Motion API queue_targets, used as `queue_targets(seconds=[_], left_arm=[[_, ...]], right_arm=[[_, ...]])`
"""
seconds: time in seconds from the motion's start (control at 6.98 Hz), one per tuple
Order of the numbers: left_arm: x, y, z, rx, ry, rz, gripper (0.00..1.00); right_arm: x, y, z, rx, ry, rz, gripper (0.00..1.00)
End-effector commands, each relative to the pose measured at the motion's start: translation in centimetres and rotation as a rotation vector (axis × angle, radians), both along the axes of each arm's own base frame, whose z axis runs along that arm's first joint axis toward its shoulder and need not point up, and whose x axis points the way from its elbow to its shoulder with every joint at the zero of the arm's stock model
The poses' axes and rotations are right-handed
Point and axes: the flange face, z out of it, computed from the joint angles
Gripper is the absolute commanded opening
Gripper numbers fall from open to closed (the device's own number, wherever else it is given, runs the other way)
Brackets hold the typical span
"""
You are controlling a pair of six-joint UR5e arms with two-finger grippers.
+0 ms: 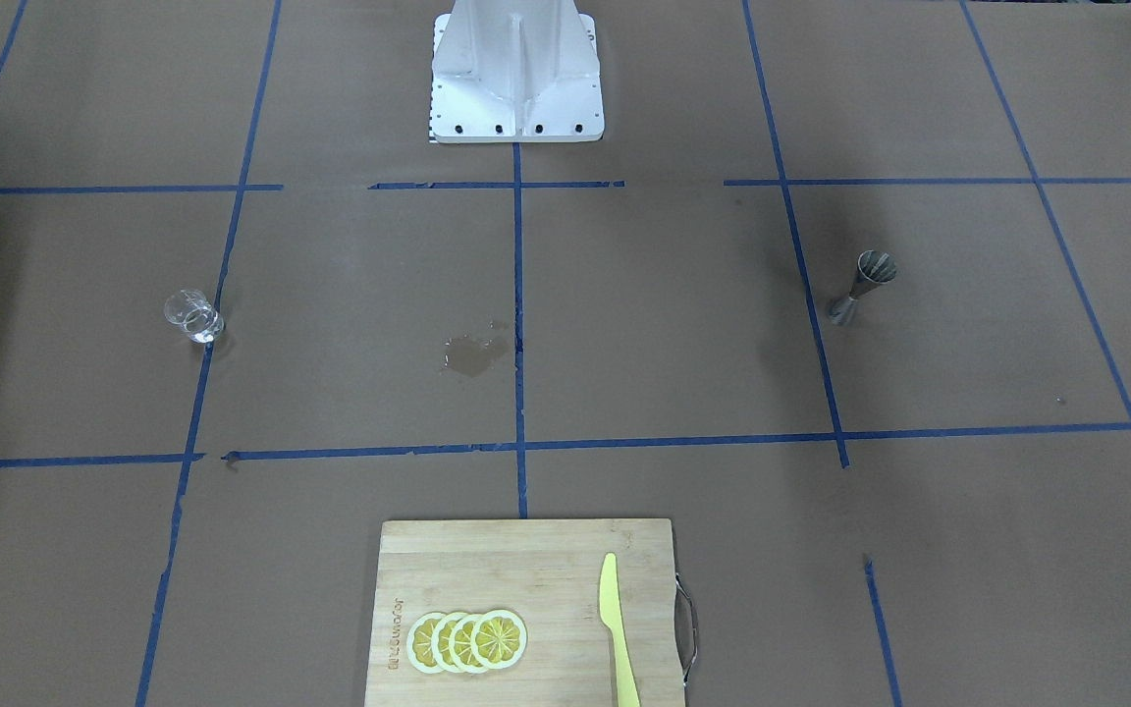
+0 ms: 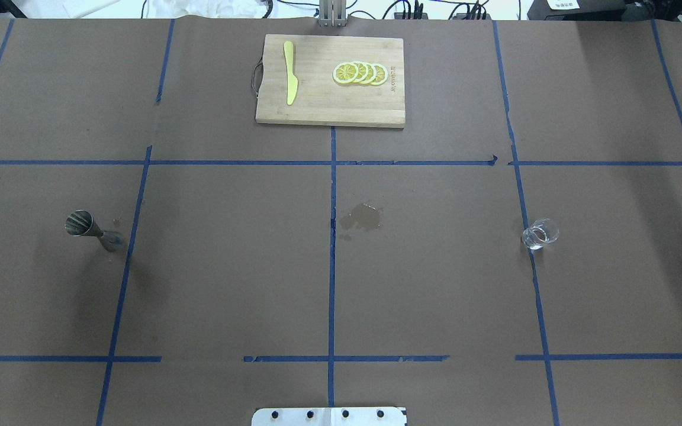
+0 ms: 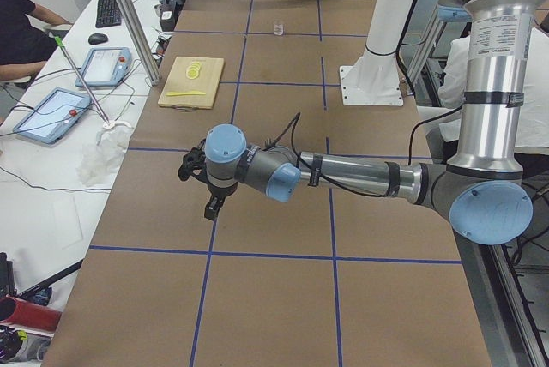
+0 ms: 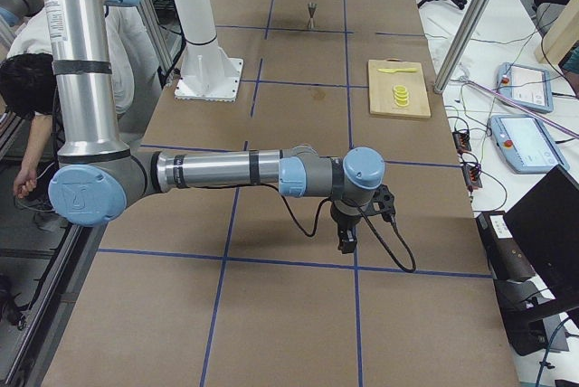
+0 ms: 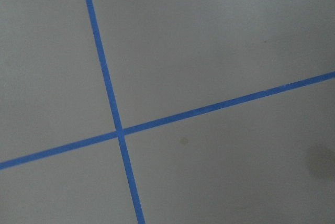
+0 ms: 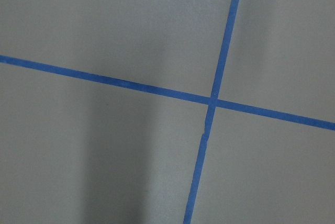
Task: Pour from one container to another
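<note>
Glass cup (image 2: 540,233) is standing upright well to the robot's right of the wet patch (image 2: 362,217), while the steel jigger (image 2: 92,231) is standing well to that patch's left; nothing is being poured yet. Both arms are hanging over bare table, farther from the patch than either vessel. Both the left gripper (image 3: 210,202) and right gripper (image 4: 346,240) are spread open. The right arm is probably needing a square approach, gripping the cup low and keeping it level.
</note>
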Motion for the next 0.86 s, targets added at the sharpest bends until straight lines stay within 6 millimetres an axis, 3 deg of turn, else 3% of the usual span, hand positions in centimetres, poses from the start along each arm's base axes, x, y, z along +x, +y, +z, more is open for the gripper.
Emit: queue_targets(seconds=[0.0,0.14,0.29,0.43,0.57,0.72], left_arm=[[9.4,1.5,-0.4,0.026,0.002,-0.157,1.00],[13.5,3.4,0.1,0.014,0.047,-0.241,1.00],[15.9,7.3,1.1,0.017,0.147,-0.284,1.00],[17.0,11.4,2.2,0.046,0.205,-0.335,1.00],[16.8,14.0,2.8,0.063,0.205,-0.369,1.00],[16.1,16.3,2.0,0.117,0.250,-0.414,1.00]], right_arm=[[0.1,1.1,1.0,0.089,-0.005,0.002,1.00],[0.1,1.2,1.0,0.092,-0.007,0.002,1.00],[0.0,1.1,0.9,0.092,-0.007,0.001,1.00],[0.0,1.1,0.8,0.095,-0.007,0.001,1.00],[0.0,1.1,0.7,0.097,-0.009,0.001,1.00],[0.0,1.1,0.6,0.097,-0.011,0.002,1.00]])
